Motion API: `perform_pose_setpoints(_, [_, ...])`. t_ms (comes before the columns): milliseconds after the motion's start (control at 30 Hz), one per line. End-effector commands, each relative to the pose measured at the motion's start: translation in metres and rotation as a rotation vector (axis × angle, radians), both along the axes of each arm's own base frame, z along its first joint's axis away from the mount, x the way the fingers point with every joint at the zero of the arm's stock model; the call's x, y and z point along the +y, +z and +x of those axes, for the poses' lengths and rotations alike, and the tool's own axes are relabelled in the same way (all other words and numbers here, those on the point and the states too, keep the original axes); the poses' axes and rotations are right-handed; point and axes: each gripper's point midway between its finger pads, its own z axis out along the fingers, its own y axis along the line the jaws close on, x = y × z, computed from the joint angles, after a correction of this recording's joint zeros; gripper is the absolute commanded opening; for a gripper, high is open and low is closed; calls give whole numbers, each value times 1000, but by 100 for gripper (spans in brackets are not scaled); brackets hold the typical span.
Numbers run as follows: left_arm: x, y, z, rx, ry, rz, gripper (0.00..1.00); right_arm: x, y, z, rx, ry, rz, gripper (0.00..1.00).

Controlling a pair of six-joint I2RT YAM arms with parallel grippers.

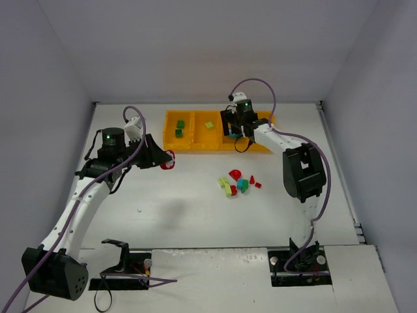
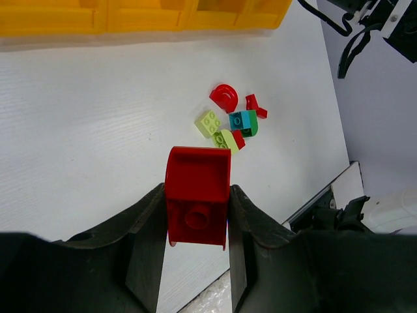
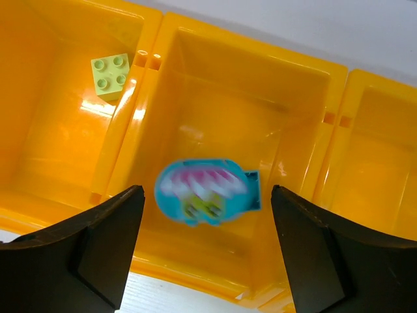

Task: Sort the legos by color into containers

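Observation:
The orange-yellow tray (image 1: 195,142) lies at the back of the table. Two dark green bricks (image 1: 180,128) sit in its left compartment and a lime brick (image 1: 209,124) in the second. My right gripper (image 1: 236,132) hangs over the third compartment, open (image 3: 205,195). A blurred teal-blue piece (image 3: 195,184) is loose between its spread fingers, above the compartment floor (image 3: 260,85). My left gripper (image 1: 166,158) is shut on a red brick (image 2: 197,171), held above the table in front of the tray's left end. The remaining legos (image 1: 238,182) lie in a pile at mid-table.
In the left wrist view the pile (image 2: 231,122) holds red, lime, teal-blue and dark green pieces, with the tray's front wall (image 2: 130,18) beyond it. The lime brick (image 3: 111,73) shows in the neighbouring compartment. White walls enclose the table.

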Motion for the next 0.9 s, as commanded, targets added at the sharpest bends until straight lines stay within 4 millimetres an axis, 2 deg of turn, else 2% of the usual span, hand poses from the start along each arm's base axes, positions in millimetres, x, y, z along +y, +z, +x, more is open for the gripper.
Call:
perform_pose_setpoints(0, [-7,26,8,-93,-6,-45,0,2,56,17,-133,-15,39,76])
perform_pose_setpoints(33, [-7,26,9,-95,-5,-51,0,1,59,16,-138,-13,40,77])
perform_pose_setpoints(67, [-7,27,9,-96,-3,-54,0,0,70,13,-156,-9,42,77])
perform_pose_setpoints(133, [-8,29,10,-104,1,-54,0,4,74,6,-153,23,58,80])
perform_pose_setpoints(167, [-8,30,11,-104,5,-54,0,3,87,2,-167,27,68,81])
perform_pose_setpoints(233, [-9,33,13,-114,10,-62,0,6,95,-11,-165,47,98,81])
perform_pose_setpoints(267, [-10,35,15,-117,21,-71,0,10,117,-20,-193,77,137,81])
perform_pose_setpoints(300, [-10,36,17,-120,27,-77,0,14,124,-28,-195,89,168,81])
perform_pose_setpoints(333, [-12,38,18,-123,30,-84,0,19,122,-41,-181,118,179,81])
perform_pose_setpoints(367, [-13,39,20,-117,41,-97,0,24,145,-52,-222,149,205,81])
perform_pose_setpoints(400, [-13,43,24,-133,49,-109,0,31,151,-63,-229,189,221,81])
perform_pose_setpoints(433, [-15,44,26,-133,55,-118,0,43,145,-79,-215,238,215,81])
perform_pose_setpoints(467, [-17,50,30,-143,65,-142,0,48,162,-92,-246,270,229,81])
perform_pose_setpoints(500, [-19,53,32,-146,68,-156,0,55,165,-103,-251,302,236,80])
perform_pose_setpoints(533, [-23,54,34,-145,64,-166,0,72,166,-119,-245,369,252,79])
perform_pose_setpoints(633, [-34,61,42,-152,70,-201,0,97,178,-158,-248,481,293,77])
perform_pose_setpoints(767, [-49,70,44,-158,62,-231,0,118,188,-189,-231,546,373,77])
perform_pose_setpoints(800, [-51,71,47,-161,67,-241,0,121,196,-194,-252,555,391,77])
perform_pose_setpoints(867, [-56,79,49,-188,69,-259,0,126,198,-202,-250,565,415,77])
